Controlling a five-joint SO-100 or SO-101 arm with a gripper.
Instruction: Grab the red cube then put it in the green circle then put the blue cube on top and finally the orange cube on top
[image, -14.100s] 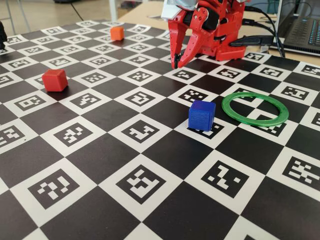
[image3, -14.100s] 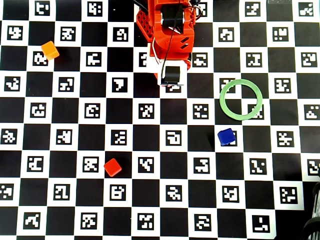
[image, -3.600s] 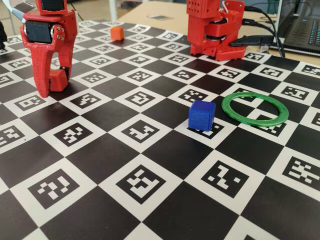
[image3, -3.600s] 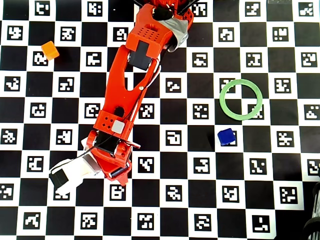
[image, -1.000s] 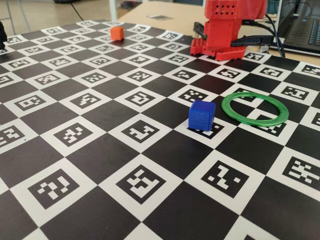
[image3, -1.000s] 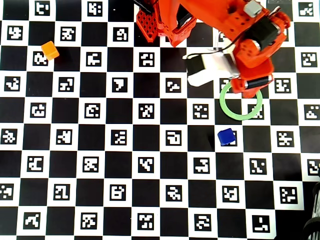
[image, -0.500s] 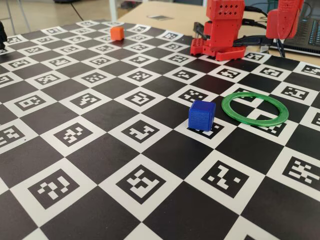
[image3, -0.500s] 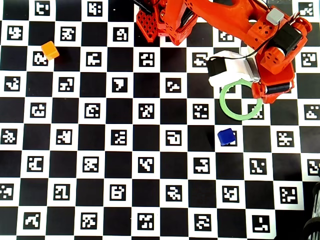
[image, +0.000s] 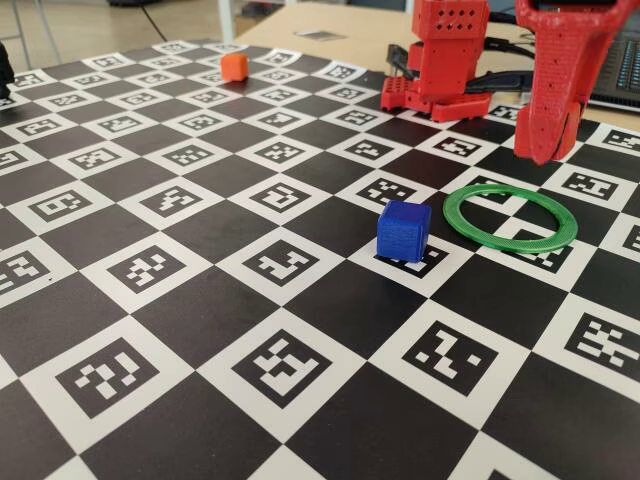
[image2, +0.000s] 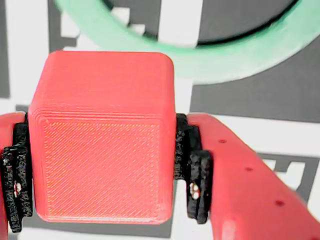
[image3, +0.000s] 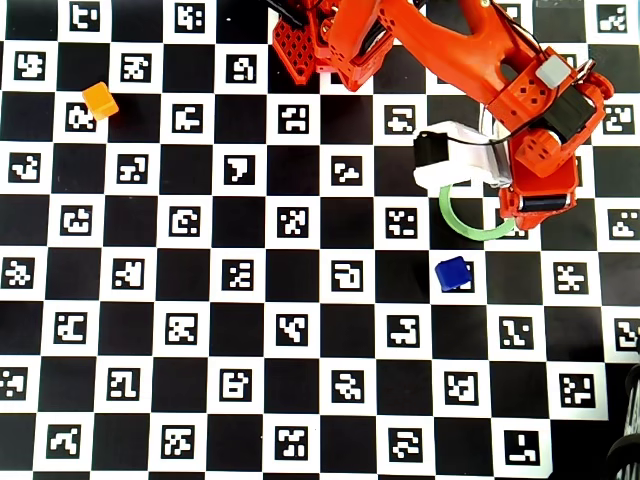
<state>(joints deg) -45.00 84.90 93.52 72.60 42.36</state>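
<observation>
The jaws (image2: 100, 200), clamped on the red cube (image2: 102, 140), have swung from the left of the desk to beside the green ring (image3: 470, 232); moving over it comes next, before release.

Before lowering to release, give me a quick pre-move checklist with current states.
1. Small matte red cube clamped between the gripper pads: ok.
2. Flat green plastic ring empty inside: ok in the fixed view.
3. Cube centred over the ring opening: not ok; the wrist view shows the ring's rim past the cube's top edge.
4. Small deep-blue cube clear of the ring: ok, beside it, not touching.
5. Small bright orange cube out of the path: ok, far corner.
6. Cube height above the checkerboard mat: cannot tell.
</observation>
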